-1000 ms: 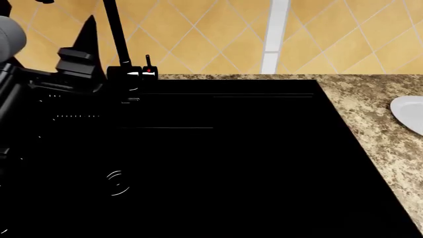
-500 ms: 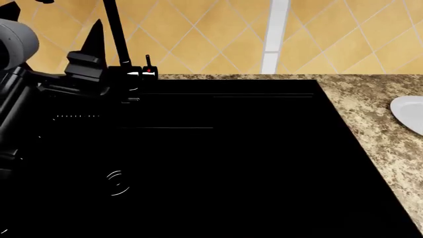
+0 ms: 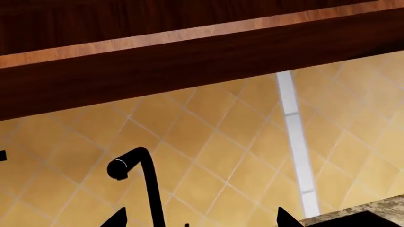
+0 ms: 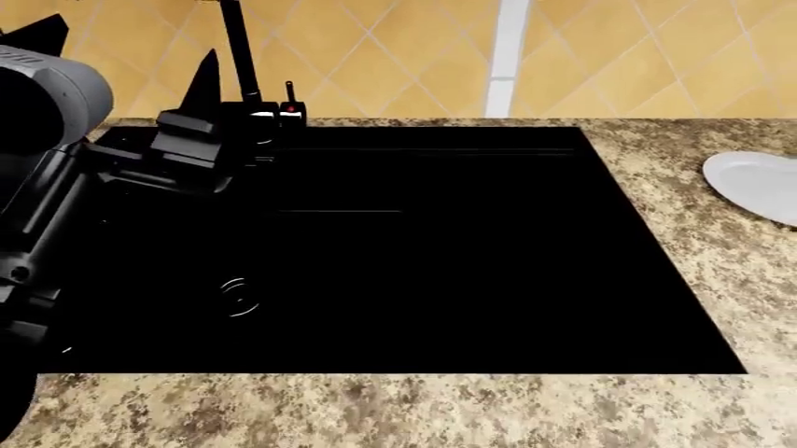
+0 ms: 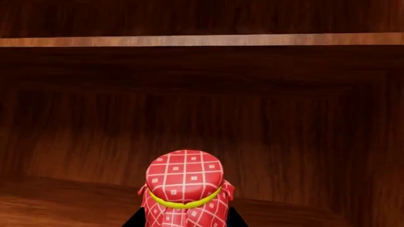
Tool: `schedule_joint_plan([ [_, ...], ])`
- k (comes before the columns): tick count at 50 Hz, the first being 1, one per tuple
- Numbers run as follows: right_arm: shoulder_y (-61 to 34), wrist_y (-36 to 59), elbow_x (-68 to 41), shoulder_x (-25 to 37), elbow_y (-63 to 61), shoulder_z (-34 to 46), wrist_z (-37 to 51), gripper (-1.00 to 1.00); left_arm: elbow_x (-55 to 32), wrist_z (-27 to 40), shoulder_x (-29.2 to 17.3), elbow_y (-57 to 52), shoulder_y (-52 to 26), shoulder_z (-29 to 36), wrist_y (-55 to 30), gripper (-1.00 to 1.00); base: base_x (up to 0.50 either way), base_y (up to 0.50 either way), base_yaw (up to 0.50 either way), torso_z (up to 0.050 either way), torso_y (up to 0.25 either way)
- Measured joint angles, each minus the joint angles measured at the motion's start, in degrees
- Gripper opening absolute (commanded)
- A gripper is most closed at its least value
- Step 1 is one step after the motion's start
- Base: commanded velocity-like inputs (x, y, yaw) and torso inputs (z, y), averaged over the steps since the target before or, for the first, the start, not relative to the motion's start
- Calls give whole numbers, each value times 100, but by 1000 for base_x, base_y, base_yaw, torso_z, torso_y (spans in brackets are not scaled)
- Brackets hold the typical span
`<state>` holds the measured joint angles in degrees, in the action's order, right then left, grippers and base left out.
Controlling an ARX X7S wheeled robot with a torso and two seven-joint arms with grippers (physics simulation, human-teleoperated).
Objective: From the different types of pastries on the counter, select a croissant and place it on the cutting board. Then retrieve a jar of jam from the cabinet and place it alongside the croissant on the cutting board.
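Closest to my right claw (image 5: 183, 222) is the jam jar (image 5: 184, 189), its red checked cloth lid and yellow neck band filling the low middle of my right wrist view; dark finger shapes sit against both sides of the jar's lower part, so I seem to be clamped on it, though the contact itself falls at the picture's edge and I cannot be sure. The jar stands inside the dark wooden cabinet (image 5: 265, 118), on its floor, with the back wall behind and a lighter shelf edge above. My left claw (image 4: 200, 98) hangs over the left side of the black sink (image 4: 424, 252), its dark pointed fingers (image 4: 203, 79) aimed up toward the wall; whether they stand apart or together I cannot tell from here. Just past them rises the thin black tap (image 4: 239, 56). The speckled counter (image 4: 697, 215) wraps the sink, and a white plate (image 4: 753, 185) lies on it at the far right. Beyond all that is the yellow tiled wall (image 3: 240, 132), with the cabinet's brown underside over it in my left wrist view
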<state>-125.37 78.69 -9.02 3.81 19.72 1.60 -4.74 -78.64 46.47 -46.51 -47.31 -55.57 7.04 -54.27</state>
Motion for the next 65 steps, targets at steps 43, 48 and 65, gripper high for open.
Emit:
schedule_joint_plan([
  [43, 2371, 1028, -1275, -98, -2362, -442, 145, -100, 417, -155, 191, -61, 290, 289, 153, 100, -176, -196, 0, 0, 0],
  [48, 2716, 1063, -1716, -8, -2541, -379, 380, -100, 487, -192, 195, -72, 372, 301, 194, 100, 0, 0, 0, 0, 0],
  [65, 3725, 1034, -2682, 326, -2945, -424, 1021, -100, 985, -391, 342, -137, 820, 493, 410, 100, -47, -366, 0, 0, 0],
])
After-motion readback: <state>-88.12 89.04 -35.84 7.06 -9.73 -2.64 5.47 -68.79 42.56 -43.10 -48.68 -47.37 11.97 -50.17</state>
